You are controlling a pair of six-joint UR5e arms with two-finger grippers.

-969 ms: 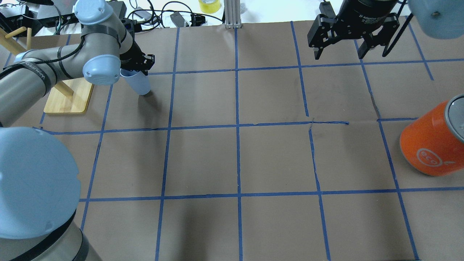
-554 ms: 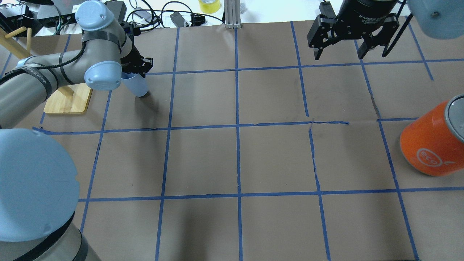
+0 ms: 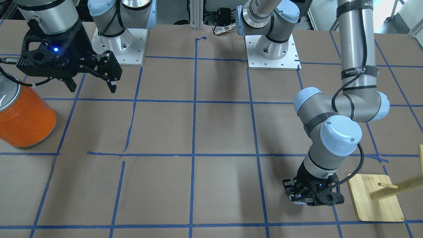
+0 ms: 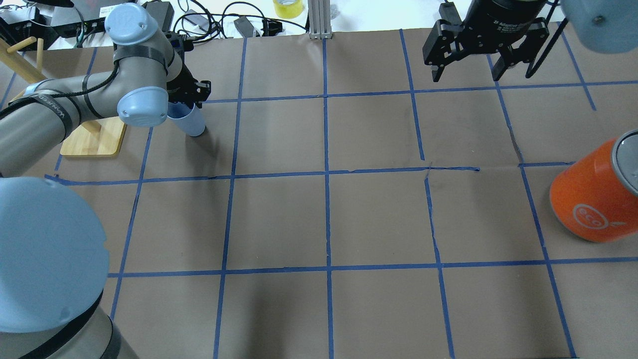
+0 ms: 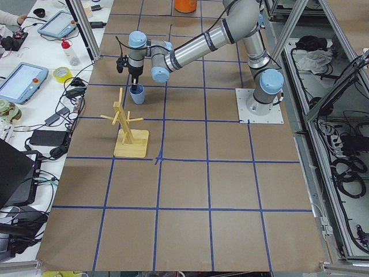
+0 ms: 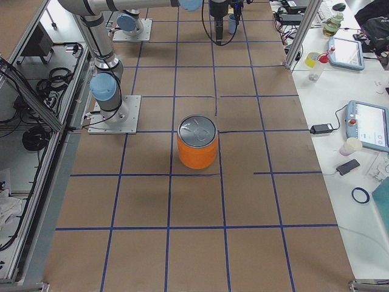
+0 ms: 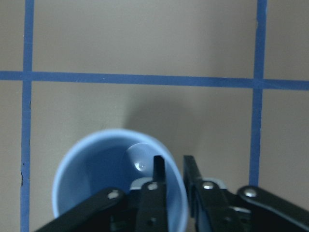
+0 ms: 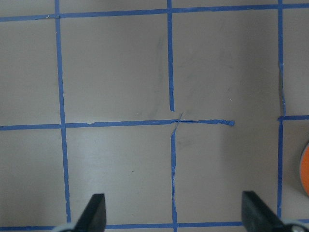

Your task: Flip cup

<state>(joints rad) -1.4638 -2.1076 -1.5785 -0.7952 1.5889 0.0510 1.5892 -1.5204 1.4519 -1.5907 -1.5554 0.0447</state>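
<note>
The pale blue cup (image 4: 193,121) is mouth up at the far left of the table, next to the wooden stand. My left gripper (image 4: 188,97) is opening at its rim. In the left wrist view one finger (image 7: 155,169) is inside the cup (image 7: 91,169) and the other is outside the wall. The cup also shows in the exterior left view (image 5: 137,94), and only a sliver shows in the front view (image 3: 296,200) under the gripper (image 3: 310,195). I cannot tell if its base touches the table. My right gripper (image 4: 466,72) is open and empty, high over the far right.
A large orange canister with a silver lid (image 4: 593,195) stands at the right edge and shows in the front view (image 3: 24,115). A wooden peg stand on a bamboo base (image 4: 94,138) is just left of the cup. Cables and tape lie beyond the far table edge.
My left gripper and the cup have shifted slightly left, and the cup looks a little less tilted. The right arm has not moved.
</note>
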